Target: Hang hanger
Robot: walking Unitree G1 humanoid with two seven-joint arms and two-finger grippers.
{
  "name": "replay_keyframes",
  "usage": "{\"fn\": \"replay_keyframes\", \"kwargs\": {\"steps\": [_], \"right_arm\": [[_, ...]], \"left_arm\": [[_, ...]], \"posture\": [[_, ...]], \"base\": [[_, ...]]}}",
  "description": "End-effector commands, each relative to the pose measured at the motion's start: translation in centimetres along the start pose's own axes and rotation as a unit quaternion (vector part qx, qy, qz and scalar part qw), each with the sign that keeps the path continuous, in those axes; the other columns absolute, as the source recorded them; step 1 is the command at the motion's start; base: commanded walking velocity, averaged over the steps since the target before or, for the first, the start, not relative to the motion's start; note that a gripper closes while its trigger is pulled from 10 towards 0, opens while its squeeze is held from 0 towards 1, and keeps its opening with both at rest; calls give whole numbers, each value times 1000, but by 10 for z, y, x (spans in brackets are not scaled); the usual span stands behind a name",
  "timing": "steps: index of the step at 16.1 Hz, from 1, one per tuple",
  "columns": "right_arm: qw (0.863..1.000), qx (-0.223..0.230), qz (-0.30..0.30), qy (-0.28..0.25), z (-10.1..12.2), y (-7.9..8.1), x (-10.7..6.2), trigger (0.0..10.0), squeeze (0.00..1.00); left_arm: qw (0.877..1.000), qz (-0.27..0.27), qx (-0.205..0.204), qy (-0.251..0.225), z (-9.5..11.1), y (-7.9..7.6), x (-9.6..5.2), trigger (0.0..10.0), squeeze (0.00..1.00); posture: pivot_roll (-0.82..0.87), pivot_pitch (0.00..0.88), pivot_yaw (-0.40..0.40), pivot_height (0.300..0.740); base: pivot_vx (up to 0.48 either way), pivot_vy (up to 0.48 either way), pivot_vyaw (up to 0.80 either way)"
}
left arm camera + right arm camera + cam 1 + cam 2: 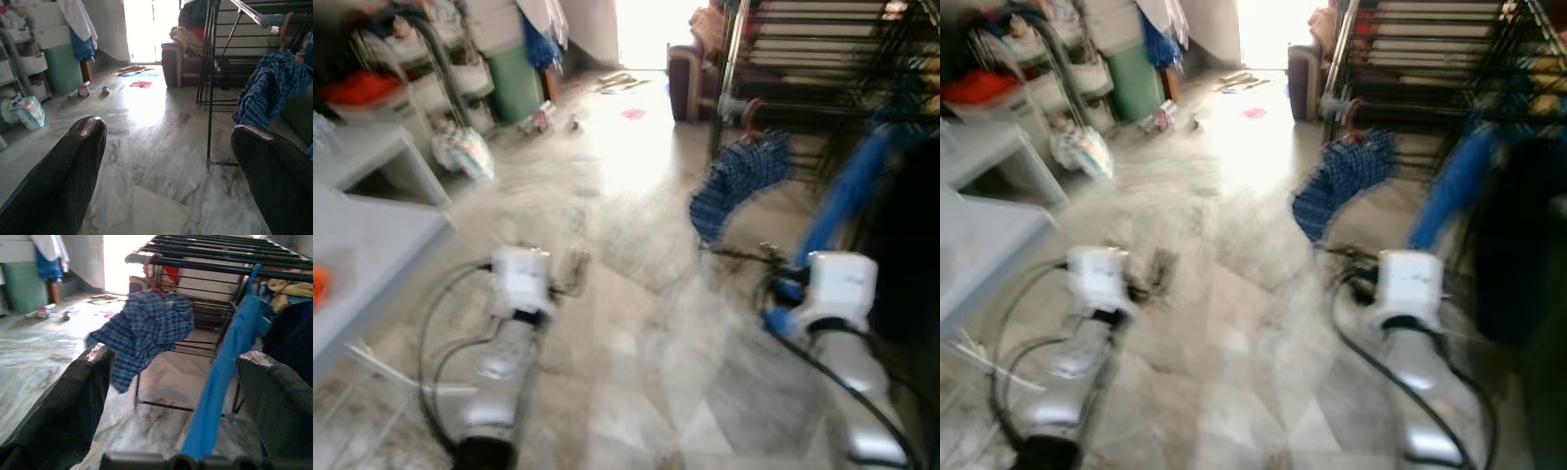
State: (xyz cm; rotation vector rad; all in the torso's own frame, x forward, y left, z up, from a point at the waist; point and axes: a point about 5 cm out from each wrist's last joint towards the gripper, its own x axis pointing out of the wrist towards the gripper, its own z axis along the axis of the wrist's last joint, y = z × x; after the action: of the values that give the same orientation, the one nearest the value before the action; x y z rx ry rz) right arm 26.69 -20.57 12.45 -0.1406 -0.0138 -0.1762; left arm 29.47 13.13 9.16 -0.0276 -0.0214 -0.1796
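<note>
Arms forward, low; right claw [173,396] open facing rack [205,254]; left claw [166,161] open.

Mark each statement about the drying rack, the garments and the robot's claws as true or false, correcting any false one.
1. A blue checked shirt hangs on the drying rack. True.
2. The left claw is shut on a hanger. False: it is open and holds nothing.
3. The right claw is open. True.
4. The floor is carpeted. False: it is pale marble-like tile.
5. A plain blue garment hangs beside the checked shirt. True.
</note>
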Motion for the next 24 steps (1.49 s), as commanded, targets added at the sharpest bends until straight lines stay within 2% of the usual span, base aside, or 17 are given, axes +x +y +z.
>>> {"fn": "replay_keyframes", "kwargs": {"steps": [1,5,13,22,24], "right_arm": [[1000,7,13,-9,5,10,1,10000,0],[1000,9,18,-4,3,12,2,10000,0],[1000,14,26,3,0,18,4,10000,0],[1000,16,11,17,-5,14,4,10000,0],[1000,15,12,17,-6,14,5,10000,0]], "left_arm": [[1000,23,15,1,1,15,-2,10000,0],[998,53,18,16,-3,16,-3,10000,0],[997,67,31,23,-7,23,-9,10000,0],[999,33,25,12,-4,18,-4,10000,0],[999,31,24,11,-4,18,-4,10000,0]], "posture": [[-52,0,48,740],[-36,0,38,740],[-23,0,34,740],[-33,0,44,740],[-31,0,43,740]], "base": [[405,259,0],[0,0,0],[0,0,0],[0,0,0],[274,0,-519]]}}
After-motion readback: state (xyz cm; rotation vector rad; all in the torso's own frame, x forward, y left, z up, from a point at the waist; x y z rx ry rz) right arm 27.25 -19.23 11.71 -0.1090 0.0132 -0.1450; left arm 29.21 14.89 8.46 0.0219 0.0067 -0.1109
